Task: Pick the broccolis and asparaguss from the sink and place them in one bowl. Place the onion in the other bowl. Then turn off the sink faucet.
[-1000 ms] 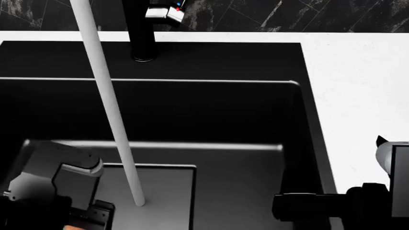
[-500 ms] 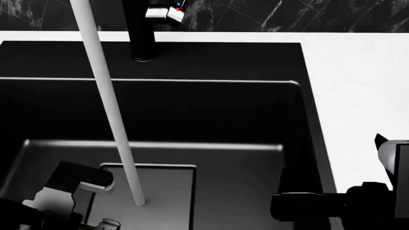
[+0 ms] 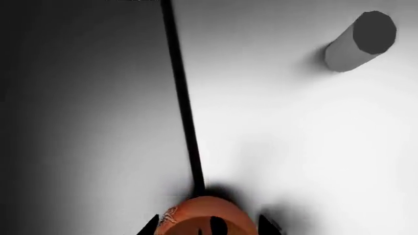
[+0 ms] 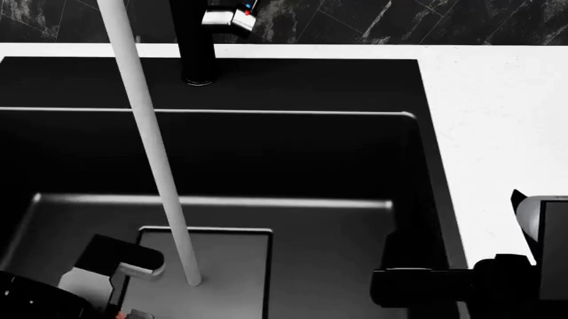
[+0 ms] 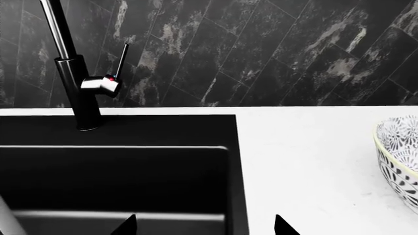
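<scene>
Peach-orange and smooth, the onion (image 3: 205, 218) sits at the very edge of the left wrist view, low in the sink (image 4: 293, 166) on its pale floor, right at the dark seam of the recessed drain panel (image 4: 226, 266). The left claw (image 3: 209, 226) has its two dark fingertips (image 3: 150, 226) on either side of the bulb, close against it, though the frame cuts off too much to tell whether they actually press on it. In the head view that arm shows only as a grey and black block at the bottom left of the basin, and the onion itself cannot be made out there. A white stream of water (image 4: 146, 143) runs down from above and meets the drain panel, beside the left arm; in the left wrist view it appears as a short grey cylinder, well apart from the onion. The sink faucet (image 5: 81, 88) stands at the back rim, with its silver lever and thin rod handle. The right claw (image 5: 203, 225) hangs over the sink's right rim with its tips spread apart and nothing between them. On the white table (image 5: 313, 161), the black-and-white patterned bowl (image 5: 398, 156) shows at the edge of the right wrist view.
</scene>
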Motion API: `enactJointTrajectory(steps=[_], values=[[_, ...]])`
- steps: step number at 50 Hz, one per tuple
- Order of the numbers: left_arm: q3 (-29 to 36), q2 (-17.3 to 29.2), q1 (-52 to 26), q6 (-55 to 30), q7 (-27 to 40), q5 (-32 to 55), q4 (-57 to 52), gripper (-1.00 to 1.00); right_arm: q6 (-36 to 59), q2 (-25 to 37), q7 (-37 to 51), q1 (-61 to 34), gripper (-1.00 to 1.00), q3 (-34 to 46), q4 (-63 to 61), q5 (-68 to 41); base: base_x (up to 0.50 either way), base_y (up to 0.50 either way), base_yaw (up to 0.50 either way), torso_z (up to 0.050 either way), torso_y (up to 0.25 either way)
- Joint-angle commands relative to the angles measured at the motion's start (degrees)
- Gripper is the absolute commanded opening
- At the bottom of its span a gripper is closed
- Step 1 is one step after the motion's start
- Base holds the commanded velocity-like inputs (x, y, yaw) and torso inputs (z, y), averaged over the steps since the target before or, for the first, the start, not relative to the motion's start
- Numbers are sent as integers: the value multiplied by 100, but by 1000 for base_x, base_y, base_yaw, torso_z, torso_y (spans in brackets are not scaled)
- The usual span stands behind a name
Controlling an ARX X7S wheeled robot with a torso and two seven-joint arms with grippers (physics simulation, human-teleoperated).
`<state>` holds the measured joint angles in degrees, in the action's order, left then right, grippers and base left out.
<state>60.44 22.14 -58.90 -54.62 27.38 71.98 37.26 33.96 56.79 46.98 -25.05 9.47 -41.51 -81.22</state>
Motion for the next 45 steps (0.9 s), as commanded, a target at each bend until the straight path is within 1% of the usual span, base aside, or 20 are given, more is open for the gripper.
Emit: enactJointTrajectory(steps=[1, 13, 15, 19, 21, 23, 26, 28, 29, 30, 32, 33, 37, 38, 39, 40, 42, 43, 44, 45], values=[[93, -97, -17, 99, -150, -140, 184, -100, 81, -114, -33, -165, 100, 53, 43, -10, 0, 0, 0, 0, 0], [-7, 64, -81, 48, 85, -43, -264, -100, 116, -13, 46, -223, 100, 2, 15, -116, 0, 0, 0, 0, 0], [-53, 139, -135, 25, 140, -4, -424, -100, 137, 0, 56, -265, 100, 4, 27, -138, 0, 0, 0, 0, 0], [-235, 505, -249, 62, 392, 106, -1276, -100, 136, -50, 24, -281, 100, 38, 59, -70, 0, 0, 0, 0, 0], [-267, 599, -313, 95, 429, 91, -1527, -100, 141, -64, 23, -305, 100, 48, 63, -63, 0, 0, 0, 0, 0], [-164, 750, -464, 314, 39, -184, -1863, -100, 307, -27, 66, -428, 100, 160, 123, -47, 0, 0, 0, 0, 0], [-189, 779, -555, 397, -72, -243, -1831, -100, 267, -47, 15, -462, 100, 127, 170, -49, 0, 0, 0, 0, 0], [-255, 865, -566, 482, -43, -230, -2078, -100, 313, -60, 34, -542, 100, 160, 184, -83, 0, 0, 0, 0, 0], [-281, 940, -549, 655, -62, -321, -2301, -100, 325, -64, 37, -564, 100, 168, 193, -93, 0, 0, 0, 0, 0], [-222, 1085, -541, 1001, -230, -634, -2686, -100, 370, -58, 57, -623, 100, 193, 204, -115, 0, 0, 0, 0, 0], [-266, 1170, -574, 1034, -224, -616, -2902, -100, 425, -51, 57, -680, 100, 230, 219, -121, 0, 0, 0, 0, 0], [-276, 1283, -589, 1211, -252, -769, -3135, -100, 402, -44, 71, -664, 100, 206, 200, -134, 0, 0, 0, 0, 0], [-448, 1488, -614, 1277, -204, -624, -3495, -100, 396, -56, 60, -673, 100, 206, 220, -124, 0, 0, 0, 0, 0], [-501, 1558, -565, 1389, -323, -577, -3661, -100, 414, -50, 67, -732, 100, 204, 220, -151, 0, 0, 0, 0, 0], [-501, 1653, -507, 1646, -328, -826, -3820, -100, 456, -37, 76, -790, 100, 225, 225, -158, 0, 0, 0, 0, 0], [-530, 1635, -520, 1572, -284, -729, -3767, -100, 465, -39, 79, -804, 100, 230, 234, -161, 0, 0, 0, 0, 0], [-590, 1729, -444, 1758, -333, -790, -3815, -100, 474, -41, 63, -832, 100, 235, 251, -155, 0, 0, 0, 0, 0], [-654, 1870, -341, 1958, -508, -784, -3965, -100, 483, -41, 56, -850, 100, 242, 257, -143, 0, 0, 0, 0, 0], [-704, 1918, -312, 1910, -394, -671, -4030, -100, 485, -43, 54, -857, 100, 244, 251, -138, 0, 0, 0, 0, 0], [-861, 2022, -176, 2164, -353, -611, -4239, -100, 481, -42, 15, -867, 100, 246, 237, -105, 0, 0, 0, 0, 0]])
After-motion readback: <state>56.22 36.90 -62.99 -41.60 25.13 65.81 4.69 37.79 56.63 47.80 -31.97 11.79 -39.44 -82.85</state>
